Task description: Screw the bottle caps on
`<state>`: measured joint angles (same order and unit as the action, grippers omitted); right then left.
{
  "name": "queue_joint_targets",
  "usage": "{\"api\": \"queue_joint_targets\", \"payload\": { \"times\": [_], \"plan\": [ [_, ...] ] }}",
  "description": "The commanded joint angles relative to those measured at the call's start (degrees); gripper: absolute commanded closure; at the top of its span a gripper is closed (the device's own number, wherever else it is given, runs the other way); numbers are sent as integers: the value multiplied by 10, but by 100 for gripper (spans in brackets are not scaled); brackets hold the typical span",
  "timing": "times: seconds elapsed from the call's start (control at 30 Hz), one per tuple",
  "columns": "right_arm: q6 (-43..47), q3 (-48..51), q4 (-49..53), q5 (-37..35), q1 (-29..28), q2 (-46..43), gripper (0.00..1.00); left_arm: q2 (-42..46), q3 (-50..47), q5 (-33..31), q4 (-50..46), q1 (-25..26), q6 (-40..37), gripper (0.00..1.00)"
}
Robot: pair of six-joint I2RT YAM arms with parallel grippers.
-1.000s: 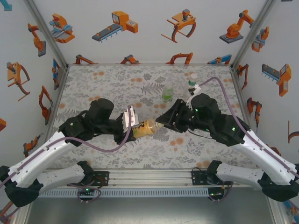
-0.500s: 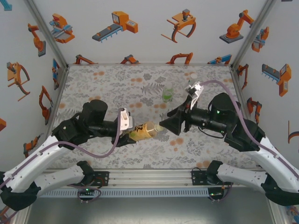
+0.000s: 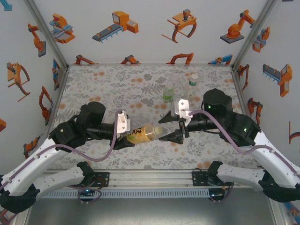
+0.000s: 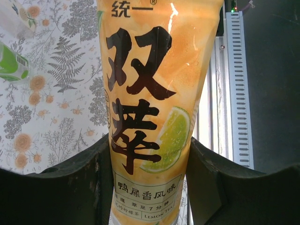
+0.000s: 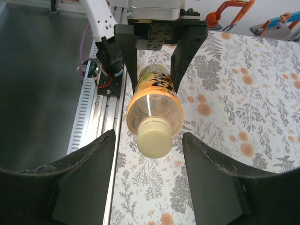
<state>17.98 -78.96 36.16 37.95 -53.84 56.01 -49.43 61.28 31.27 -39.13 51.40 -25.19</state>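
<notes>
The left gripper (image 3: 127, 135) is clamped on the amber bottle (image 3: 143, 133), held level over the near surface (image 3: 103, 84), its cap (image 5: 154, 139) pointing right. The right gripper (image 5: 149, 136) is apart, fingers either side of the cap without touching it. The green bottle (image 3: 168, 96) and clear bottle (image 3: 192, 82) stand far right.

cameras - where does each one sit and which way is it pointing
top external: above, behind the bases, looking down at the table; left arm, right arm show.
left wrist: on the left arm, looking along the bottle its jaws clamp.
right wrist: on the right arm, facing the cap, jaws open beside it.
All share the bottle.
</notes>
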Motion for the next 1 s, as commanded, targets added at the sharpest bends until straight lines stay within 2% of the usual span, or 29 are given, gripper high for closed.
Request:
{"api": "queue_joint_targets", "payload": {
  "times": [0.0,0.3,0.8,0.97],
  "plan": [
    [34,-10,1,23,-4,-1,46,10,5,16,-11,3,-11,100],
    [30,1,-3,11,-4,-3,53,15,6,13,-11,3,-9,100],
    [11,19,-30,15,-4,3,58,12,5,14,-11,3,-11,100],
    [11,21,-35,13,-5,3,66,12,4,13,-11,3,-12,100]
  ]
}}
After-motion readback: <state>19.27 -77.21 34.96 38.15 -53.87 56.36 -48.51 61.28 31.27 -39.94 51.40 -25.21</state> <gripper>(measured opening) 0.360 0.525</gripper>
